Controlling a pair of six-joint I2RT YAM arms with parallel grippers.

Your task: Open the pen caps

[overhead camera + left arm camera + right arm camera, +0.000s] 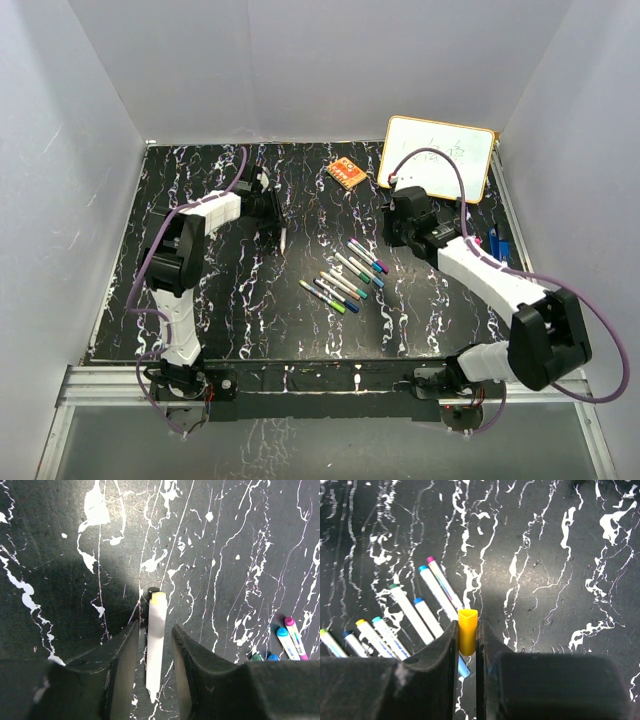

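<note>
My right gripper (467, 625) is shut on a yellow pen cap (468, 629) and holds it above the table; it shows in the top view (392, 220) just right of a row of several capped white markers (345, 276). Their caps, among them pink (430, 559), blue (423, 568) and green (394, 586), lie below and left of my fingers. My left gripper (154, 627) is open over an uncapped white marker barrel (155, 650), which lies on the table between the jaws with gaps on both sides. In the top view that barrel (283, 238) lies just beyond the left gripper (273, 222).
The black marbled table (230, 300) has an orange patterned block (345, 172) at the back. A small whiteboard (438, 158) lies at the back right. Small blue objects (497, 243) lie near the right edge. White walls enclose the table on three sides.
</note>
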